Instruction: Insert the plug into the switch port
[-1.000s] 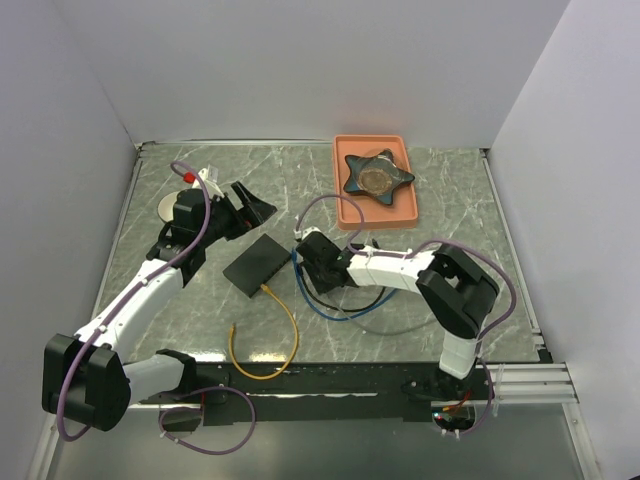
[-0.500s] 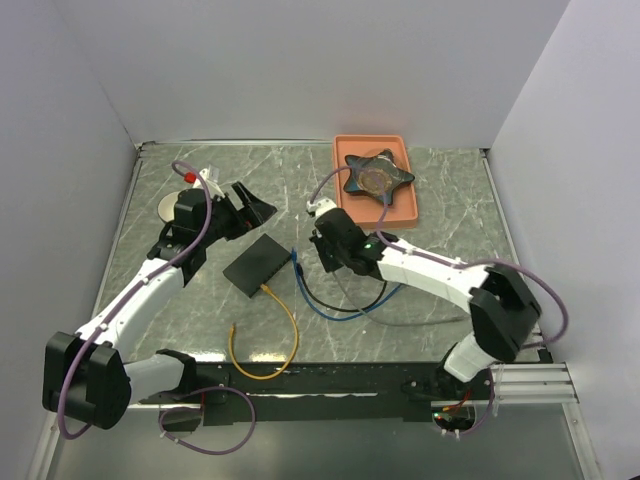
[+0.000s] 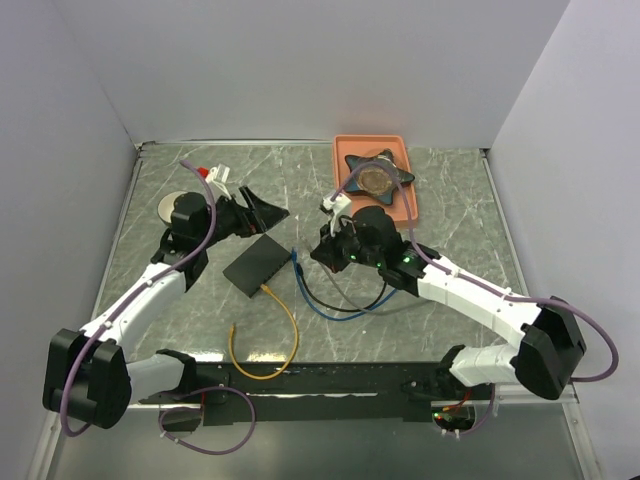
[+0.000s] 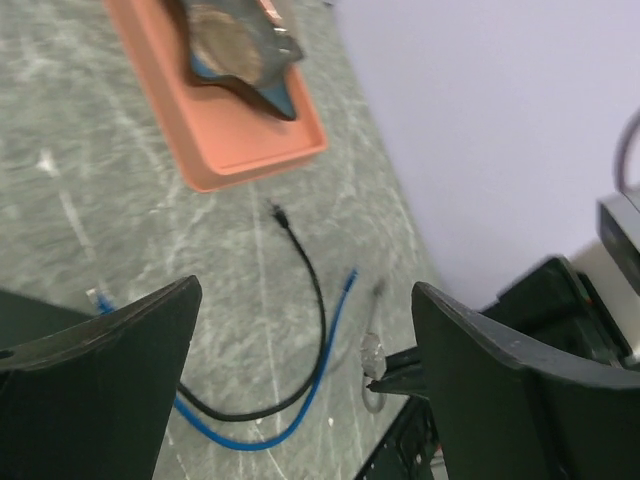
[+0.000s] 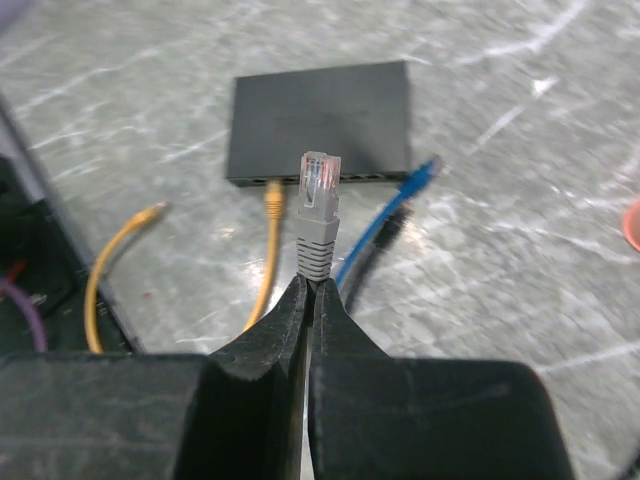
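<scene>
Our right pincer (image 5: 312, 287) is clamped shut on the grey plug (image 5: 319, 215), which points to 12 o'clock, short of the switch ports (image 5: 340, 180) on the black box (image 5: 320, 115). A yellow cable (image 5: 272, 200) meets that edge. Our left pincer (image 4: 305, 295) gapes wide, holding nothing, above the surface (image 4: 100, 230).

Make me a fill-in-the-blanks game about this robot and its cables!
1. The right gripper pinches a ____ plug.
2. The star sits in an ____ tray.
3. The left gripper is ____ and holds nothing.
4. The plug points toward the flat ____ switch.

Missing words: grey, orange, open, black.
</scene>
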